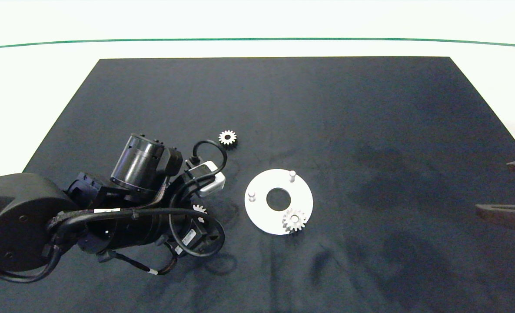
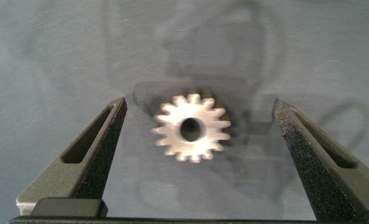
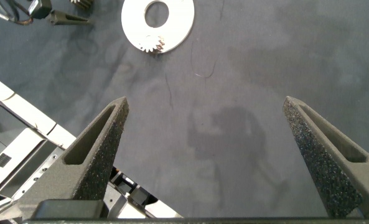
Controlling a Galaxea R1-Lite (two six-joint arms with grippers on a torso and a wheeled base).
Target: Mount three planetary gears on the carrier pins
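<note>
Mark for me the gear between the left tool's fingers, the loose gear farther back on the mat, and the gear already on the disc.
Small silvery metal gear between fingers (image 2: pixel 193 128), left wrist view, centre hole.
Loose silvery gear (image 1: pixel 227 138), head view, centre hole.
Mounted silvery gear (image 1: pixel 294 220), head view, hub.

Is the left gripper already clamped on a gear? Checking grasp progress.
No: the left gripper stands open, its fingers clear of the gear between them.

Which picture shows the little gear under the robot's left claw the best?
The left wrist view: the gear lies flat between the open left gripper fingers, teeth and hole plain. The head view shows only a sliver behind the arm. The right wrist view barely catches it.
</note>
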